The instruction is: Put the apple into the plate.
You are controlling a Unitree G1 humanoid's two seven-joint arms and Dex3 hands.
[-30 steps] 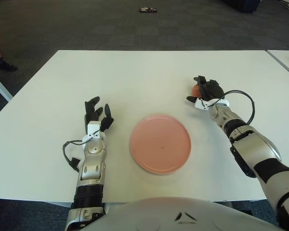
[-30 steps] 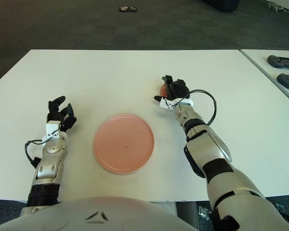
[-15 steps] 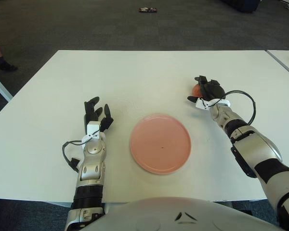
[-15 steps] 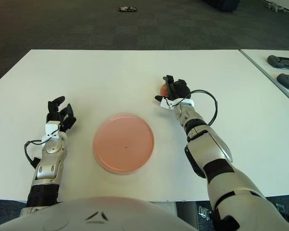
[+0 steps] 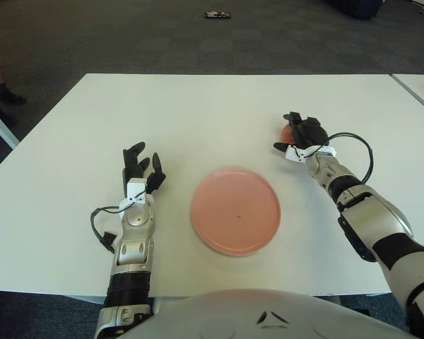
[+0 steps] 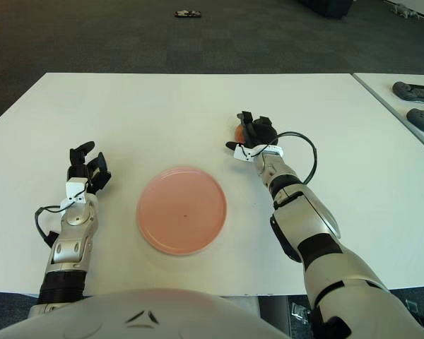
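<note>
Nearest, at the lower centre of the frame, the pink plate [image 5: 235, 210] lies bare on the white table [image 5: 198, 106]; to its left the left hand [image 5: 142, 169] shows with fingers loosely spread, holding nothing. Farther up at the right, the right hand [image 5: 304, 134] is cupped over the apple [image 5: 287, 132], fingers wrapped around it. The apple is probably firm, smooth and light, so an enclosing grip around its widest part suits it.

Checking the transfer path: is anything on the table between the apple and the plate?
Nothing visible. The right hand has its fingers around the apple; only bare table separates it from the plate.
</note>
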